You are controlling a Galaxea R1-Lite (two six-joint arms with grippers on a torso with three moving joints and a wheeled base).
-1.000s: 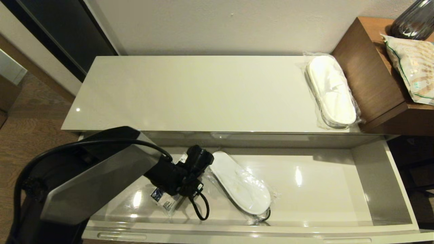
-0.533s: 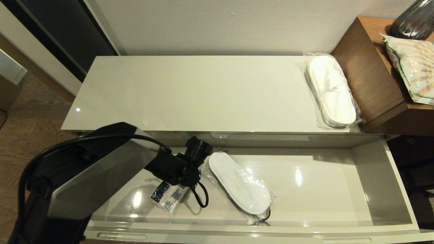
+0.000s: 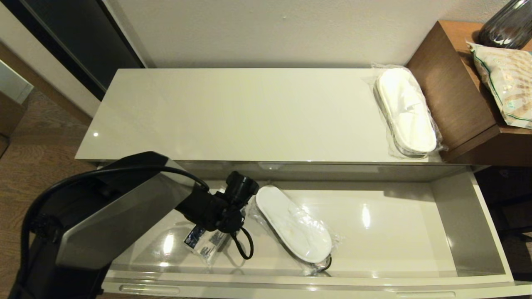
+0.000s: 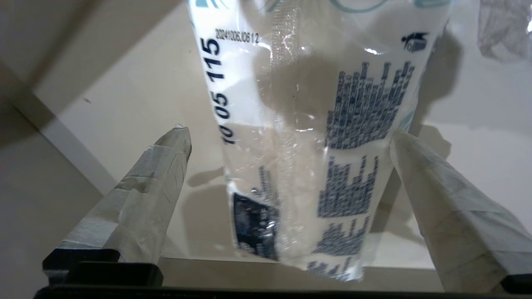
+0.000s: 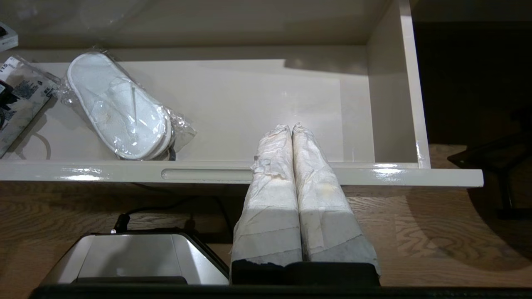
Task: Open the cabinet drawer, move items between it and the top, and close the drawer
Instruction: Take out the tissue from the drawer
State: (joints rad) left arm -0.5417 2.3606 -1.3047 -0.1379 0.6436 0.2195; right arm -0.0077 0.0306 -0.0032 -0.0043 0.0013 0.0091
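Hovering inside the open cabinet drawer (image 3: 457,232), my left pincer (image 4: 291,137) stands apart, straddling the printed packet (image 4: 307,145) without gripping it. Just right of it lie wrapped slippers (image 3: 293,224). My right pincer (image 5: 292,128) rests together outside the drawer front.

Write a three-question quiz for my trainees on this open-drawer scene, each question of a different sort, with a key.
1. True or false: the left gripper has its fingers shut on the packet.
2. Where does each pair of wrapped slippers lie? A) both in the drawer B) one pair in the drawer, one on the top C) both on the top
3. Fill in: the right gripper hangs in front of the drawer with its fingers ____.

Key:
1. False: the fingers are spread, one on each side of the packet.
2. B: one pair in the drawer, one pair on the top.
3. Shut.
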